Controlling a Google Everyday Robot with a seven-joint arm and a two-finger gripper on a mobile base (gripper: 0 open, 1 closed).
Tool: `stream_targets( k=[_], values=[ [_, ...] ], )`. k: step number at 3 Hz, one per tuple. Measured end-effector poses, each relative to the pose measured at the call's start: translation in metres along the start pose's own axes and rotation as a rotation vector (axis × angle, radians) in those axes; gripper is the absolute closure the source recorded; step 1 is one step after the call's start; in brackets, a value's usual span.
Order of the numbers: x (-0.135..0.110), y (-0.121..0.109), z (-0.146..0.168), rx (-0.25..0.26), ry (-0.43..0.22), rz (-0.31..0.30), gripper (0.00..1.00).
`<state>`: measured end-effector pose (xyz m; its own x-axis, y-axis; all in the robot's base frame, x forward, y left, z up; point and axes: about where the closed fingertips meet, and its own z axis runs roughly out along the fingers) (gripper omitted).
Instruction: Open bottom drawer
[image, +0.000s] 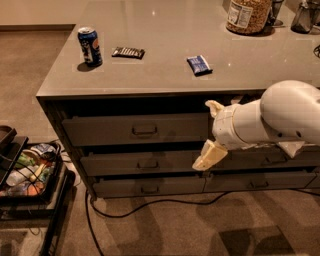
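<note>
Tool (209, 131), fingers (210, 154) wide apart, before upper drawer fronts (100, 131), above bottom drawer (120, 187) and cable (150, 204).

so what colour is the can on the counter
Blue drink can, silver top, seen in the camera view; the cream tool hovers before the grey drawers, jaws apart.

The tabletop (165, 30) carries one can (90, 46), one dark bar (128, 52), one blue packet (199, 65) and one jar (247, 15). The left stack has three drawers (135, 130), the bottom drawer (148, 186) lowest. The right stack (260, 181) shows two, perhaps three. One tool (212, 131) hangs spread before them on one arm (280, 117). One cable (150, 205) lies below.
</note>
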<state>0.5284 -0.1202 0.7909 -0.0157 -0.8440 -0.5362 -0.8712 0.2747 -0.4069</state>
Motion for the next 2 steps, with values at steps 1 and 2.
stream_targets(
  k=[1, 2],
  values=[
    [0.018, 0.018, 0.033, -0.049, -0.024, 0.007, 0.0],
    [0.049, 0.056, 0.087, -0.095, -0.057, 0.075, 0.0]
  ],
)
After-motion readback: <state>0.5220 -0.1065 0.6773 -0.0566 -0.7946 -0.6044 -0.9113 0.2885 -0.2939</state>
